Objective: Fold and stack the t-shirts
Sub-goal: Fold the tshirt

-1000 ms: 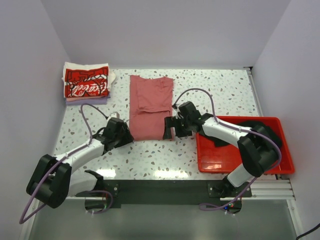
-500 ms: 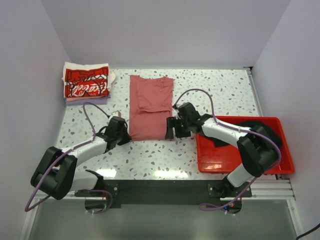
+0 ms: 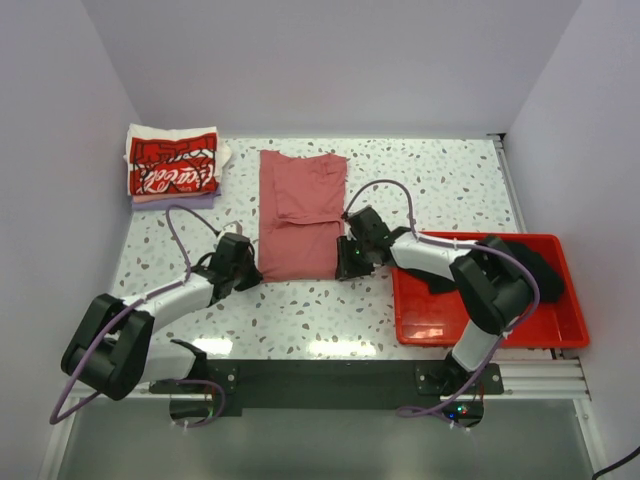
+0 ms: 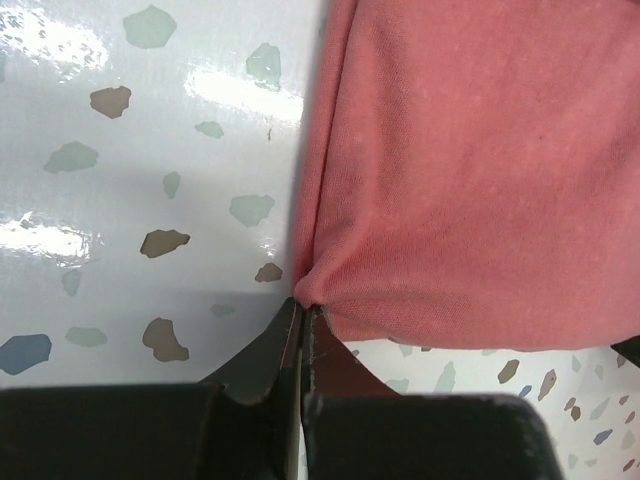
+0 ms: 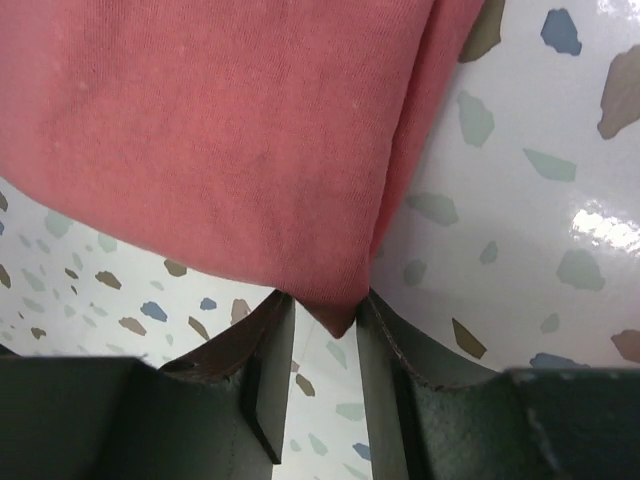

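- My left gripper point(image 4: 303, 318) is clenched on the dusty-red t-shirt's point(image 4: 470, 180) near-left corner.
- My right gripper point(image 5: 325, 305) straddles the near-right corner, jaws apart, not yet pinching.
- I judge the cloth light and limp, so I should pinch all folded layers at the corners.

Speckled table point(image 3: 440, 180): dusty-red t-shirt point(image 3: 298, 210), folded stack point(image 3: 172, 167), bin point(image 3: 425, 322)

Speckled white table point(image 3: 450, 180), plain lavender walls point(image 3: 330, 60)

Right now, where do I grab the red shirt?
Grip the dusty-red shirt by its two near corners, from the near edge, low: it lies flat as a long strip, short end toward the arms. The left gripper pinches one corner; the right gripper straddles the other, open.
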Controlling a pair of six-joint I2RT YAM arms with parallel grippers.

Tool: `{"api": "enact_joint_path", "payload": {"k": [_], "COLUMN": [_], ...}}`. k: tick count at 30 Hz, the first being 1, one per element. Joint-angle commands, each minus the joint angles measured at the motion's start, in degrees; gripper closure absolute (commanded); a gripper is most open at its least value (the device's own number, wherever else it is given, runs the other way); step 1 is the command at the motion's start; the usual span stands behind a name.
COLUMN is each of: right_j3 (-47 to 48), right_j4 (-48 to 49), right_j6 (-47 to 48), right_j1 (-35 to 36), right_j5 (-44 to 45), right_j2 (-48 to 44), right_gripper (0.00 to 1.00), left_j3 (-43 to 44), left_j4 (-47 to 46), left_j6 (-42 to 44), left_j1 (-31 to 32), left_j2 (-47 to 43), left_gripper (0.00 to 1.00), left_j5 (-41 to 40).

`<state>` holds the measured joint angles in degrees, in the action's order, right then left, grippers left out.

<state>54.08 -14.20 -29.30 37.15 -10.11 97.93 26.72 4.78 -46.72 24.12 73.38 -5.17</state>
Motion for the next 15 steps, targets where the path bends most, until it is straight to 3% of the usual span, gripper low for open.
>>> {"api": "enact_joint_path", "payload": {"k": [1, 3, 7, 15], "right_j3": [1.99, 1.64, 0.23, -7.06], "right_j4": [2.42, 2.33, 0.32, -4.17], "right_j6": [0.21, 0.47, 1.35, 2.49], "right_j1": [0.30, 0.38, 1.17, 5.04], "right_j5": [-0.08, -0.44, -0.79, -6.32], "right_j2": [1.65, 1.65, -0.28, -6.61], "right_gripper": [0.66, 0.72, 0.98, 1.00], "left_j3": [-0.79, -0.88, -0.79, -6.23], "left_j4": [0.67, 1.02, 2.95, 11.82], "left_j6": [1.54, 1.46, 1.02, -2.49], "left_j1": [-0.21, -0.21, -0.21, -0.04], "left_j2": [-0.79, -0.87, -1.84, -11.59], "left_gripper": [1.00, 1.00, 1.00, 1.00], "left_j5": [-0.10, -0.37, -0.81, 0.07]}}
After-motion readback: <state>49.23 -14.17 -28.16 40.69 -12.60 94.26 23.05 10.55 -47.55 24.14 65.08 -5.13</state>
